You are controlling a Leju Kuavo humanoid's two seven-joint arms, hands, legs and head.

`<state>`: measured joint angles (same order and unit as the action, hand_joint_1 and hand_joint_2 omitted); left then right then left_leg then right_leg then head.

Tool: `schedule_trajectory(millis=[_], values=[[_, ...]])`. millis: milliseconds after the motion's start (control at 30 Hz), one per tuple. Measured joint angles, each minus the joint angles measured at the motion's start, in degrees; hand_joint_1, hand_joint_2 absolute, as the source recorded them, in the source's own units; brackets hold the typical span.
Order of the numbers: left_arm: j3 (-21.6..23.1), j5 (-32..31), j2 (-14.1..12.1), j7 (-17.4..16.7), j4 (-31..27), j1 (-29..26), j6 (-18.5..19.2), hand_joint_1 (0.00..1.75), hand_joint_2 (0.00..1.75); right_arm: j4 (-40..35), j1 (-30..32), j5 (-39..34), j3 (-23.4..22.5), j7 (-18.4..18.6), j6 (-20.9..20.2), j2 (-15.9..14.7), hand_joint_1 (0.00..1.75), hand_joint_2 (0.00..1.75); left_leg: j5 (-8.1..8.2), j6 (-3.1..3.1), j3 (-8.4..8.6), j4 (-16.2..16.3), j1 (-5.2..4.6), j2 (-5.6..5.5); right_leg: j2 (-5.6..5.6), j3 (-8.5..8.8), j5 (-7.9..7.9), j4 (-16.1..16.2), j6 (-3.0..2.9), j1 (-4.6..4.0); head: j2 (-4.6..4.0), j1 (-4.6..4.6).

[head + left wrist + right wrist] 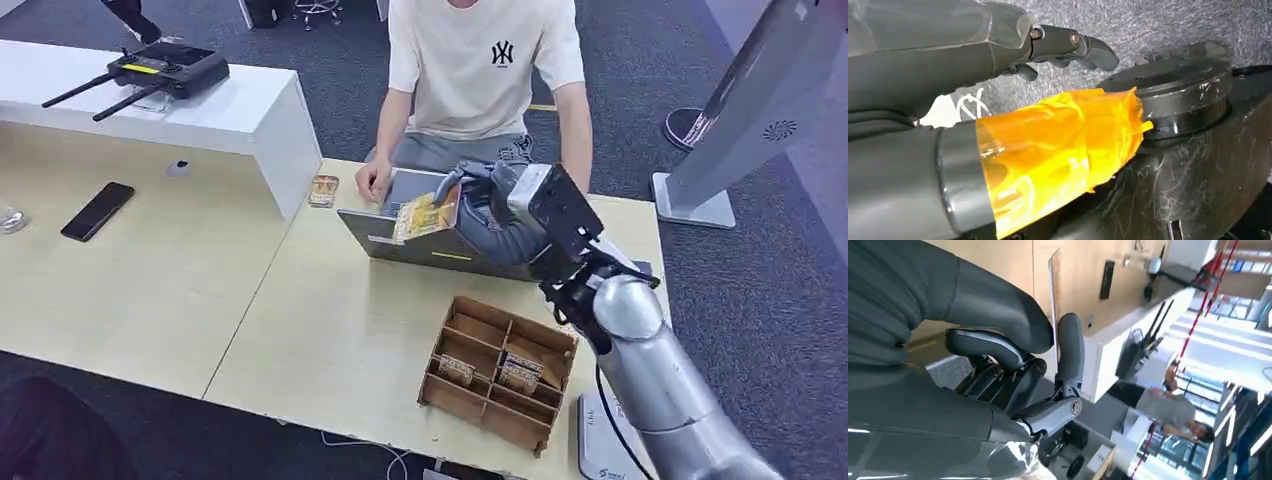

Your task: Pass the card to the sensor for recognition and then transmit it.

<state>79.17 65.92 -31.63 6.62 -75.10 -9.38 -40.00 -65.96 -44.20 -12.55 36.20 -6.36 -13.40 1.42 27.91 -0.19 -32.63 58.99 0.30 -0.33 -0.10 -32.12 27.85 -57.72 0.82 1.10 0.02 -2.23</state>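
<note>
- Fingers (1068,347) of the right hand (490,215) pinch the card (428,214) between thumb and a finger; the right wrist view shows it edge-on, clamped upright.
- Held above the counter (330,330), the card sits just over the open laptop at the far middle; whether card and laptop touch cannot be told.
- A person in a pale T-shirt (470,60) sits on the far side, one hand (373,180) resting at the laptop's left corner.
- Nearer, to the right, a wooden compartment tray (500,375) holds a few more cards.
- The left hand (1068,47) hangs low beside the robot's body, its fingers loosely apart and holding nothing, the thumb wrapped in orange tape.
- Judged from this, pick-up is done and the card is being presented for recognition; nothing visible confirms a reading.
- What is left: finishing the scan, then passing the card on, likely to the person.
</note>
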Motion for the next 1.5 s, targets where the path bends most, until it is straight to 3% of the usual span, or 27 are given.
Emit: schedule_trajectory(millis=[467, 933, 1200, 1233, 1267, 1400, 1500], values=[[1.8, 4.8, -0.2, -0.1, 1.6, 1.3, 0.0, 0.00, 0.00, 18.2, -9.4, 1.4, -0.6, 0.9, 7.2, 8.3, 1.75, 1.75, -0.03, -0.05, -0.01, 0.0, 0.04, 0.01, 0.01, -0.02, -0.02, 0.0, -0.03, -0.03, 0.00, 0.00], [-2.0, 2.7, 1.2, -3.4, 2.8, -0.4, 0.0, 0.00, 0.00, 29.3, -13.8, 7.2, -1.6, 1.4, 16.9, 10.7, 1.75, 1.75, -0.03, -0.05, -0.02, 0.0, 0.04, 0.00, 0.01, -0.02, -0.02, 0.0, -0.03, -0.03, 0.00, 0.00], [-12.0, -13.2, 3.1, -13.9, 2.4, -6.2, 0.0, 0.00, 0.00, 32.5, -14.4, 11.8, -1.6, 1.4, 21.3, 11.1, 1.75, 1.75, -0.03, -0.05, -0.02, 0.0, 0.05, 0.01, 0.02, -0.04, -0.02, 0.0, -0.03, -0.03, 0.00, -0.02], [-13.9, -15.4, 3.5, -15.5, 2.1, -7.3, 0.0, 0.00, 0.00, 32.8, -14.4, 12.2, -1.6, 1.4, 21.6, 11.2, 1.08, 1.75, -0.03, -0.05, -0.02, 0.0, 0.04, 0.02, 0.02, -0.04, -0.02, 0.0, -0.03, -0.03, 0.00, 0.00], [-15.6, -17.1, 3.8, -16.6, 1.6, -8.2, 0.0, 0.00, 0.00, 33.0, -14.4, 12.6, -1.6, 1.4, 21.9, 11.2, 0.02, 1.75, -0.03, -0.05, -0.03, 0.0, 0.04, 0.01, 0.02, -0.04, -0.02, 0.0, -0.03, -0.03, 0.00, 0.00], [-21.8, -24.3, 5.3, -22.2, -0.9, -12.0, 0.0, 0.00, 0.00, 33.7, -14.4, 13.9, -1.6, 1.8, 22.0, 11.4, 0.00, 1.75, -0.03, -0.05, -0.03, 0.0, 0.04, 0.02, 0.03, -0.06, -0.02, 0.0, -0.03, -0.03, 0.00, -0.02], [-25.3, -26.3, 6.2, -24.0, -2.3, -13.9, 0.0, 0.00, 0.00, 34.2, -14.4, 15.0, -1.6, 2.0, 22.0, 11.4, 0.00, 1.75, -0.03, -0.05, -0.03, 0.0, 0.04, 0.00, 0.01, -0.05, -0.02, 0.0, -0.03, -0.03, 0.00, 0.00]])
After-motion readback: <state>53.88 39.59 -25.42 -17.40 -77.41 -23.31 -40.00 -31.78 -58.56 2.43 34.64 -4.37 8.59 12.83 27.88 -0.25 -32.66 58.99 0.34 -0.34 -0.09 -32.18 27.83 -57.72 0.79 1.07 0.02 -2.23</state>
